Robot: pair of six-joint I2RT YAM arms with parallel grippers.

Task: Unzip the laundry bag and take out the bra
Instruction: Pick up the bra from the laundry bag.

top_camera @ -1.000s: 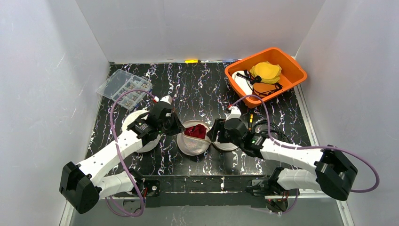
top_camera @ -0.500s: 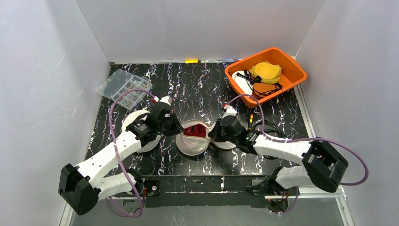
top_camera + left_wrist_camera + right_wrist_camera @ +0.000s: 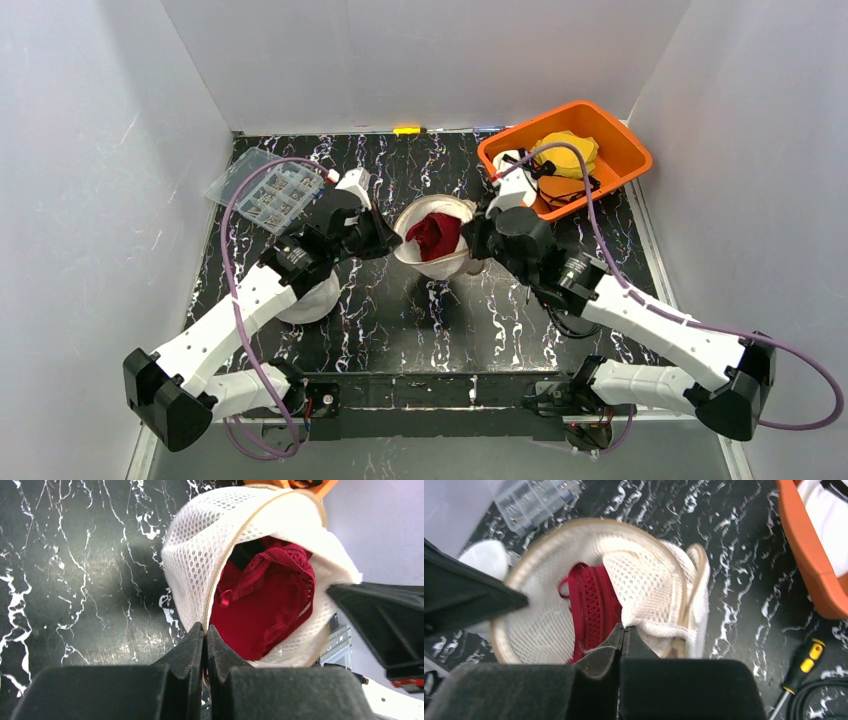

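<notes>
holding the unzipped laundry bag [image 3: 445, 262] open between both grippers, bra [image 3: 434, 232] not yet out.
left gripper [image 3: 387, 243] fingers pressed together on the zipper rim, right gripper [image 3: 477, 240] fingers pinching the mesh flap on the opposite side. unzipping looks done, the red bra sits in the bag mouth, removal is left. black marbled table [image 3: 400, 320], white walls [image 3: 430, 60] around, orange bin [image 3: 628, 160] of garments far right, clear parts box [image 3: 262, 190] far left.

Black tabletop [image 3: 400, 170], veined in white, fills the middle. Behind it stands a plain white back wall [image 3: 430, 60]. A white left wall [image 3: 100, 200] and right wall [image 3: 750, 150] hem it in. Soft, even light, faint sheen on its surface.
</notes>
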